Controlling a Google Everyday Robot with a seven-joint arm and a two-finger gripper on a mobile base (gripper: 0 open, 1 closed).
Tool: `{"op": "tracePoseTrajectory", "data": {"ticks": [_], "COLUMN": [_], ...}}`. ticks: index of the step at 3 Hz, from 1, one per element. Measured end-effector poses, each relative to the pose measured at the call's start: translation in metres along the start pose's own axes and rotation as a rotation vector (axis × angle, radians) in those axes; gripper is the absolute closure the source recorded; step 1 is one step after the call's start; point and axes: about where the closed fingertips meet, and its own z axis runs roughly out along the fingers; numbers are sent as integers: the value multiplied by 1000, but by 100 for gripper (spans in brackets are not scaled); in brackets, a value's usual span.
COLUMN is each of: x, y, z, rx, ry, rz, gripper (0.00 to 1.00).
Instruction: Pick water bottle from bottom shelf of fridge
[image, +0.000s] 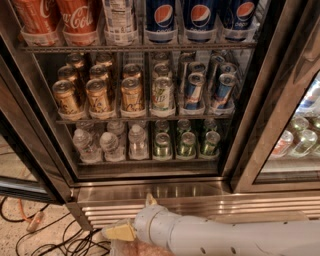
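Note:
The fridge (150, 191) stands open in front of me. On its bottom shelf (150, 162), several small clear water bottles (111, 146) with white caps stand in the left lanes, with more behind them. Green cans (186, 144) fill the right lanes of the same shelf. My gripper (125, 230) is low in the view, below the shelf and in front of the steel base grille (210, 207). It points left at the end of the white arm (225, 237). It holds nothing and is well clear of the bottles.
Gold cans (98, 96) and other cans fill the middle shelf, with cola cans (80, 20) and Pepsi cans (161, 17) above. A neighbouring glass-fronted cooler (295, 140) is on the right. The open door edge (25, 185) and black cables (45, 240) on the floor are at the left.

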Motion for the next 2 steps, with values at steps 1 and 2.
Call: {"op": "tracePoseTrajectory", "data": {"ticks": [1, 2], "x": [-12, -7], "y": [-17, -13], "z": [-1, 5], "rx": [67, 53], "ry": [-46, -50], "rz": [1, 38], "gripper": [0, 0]}}
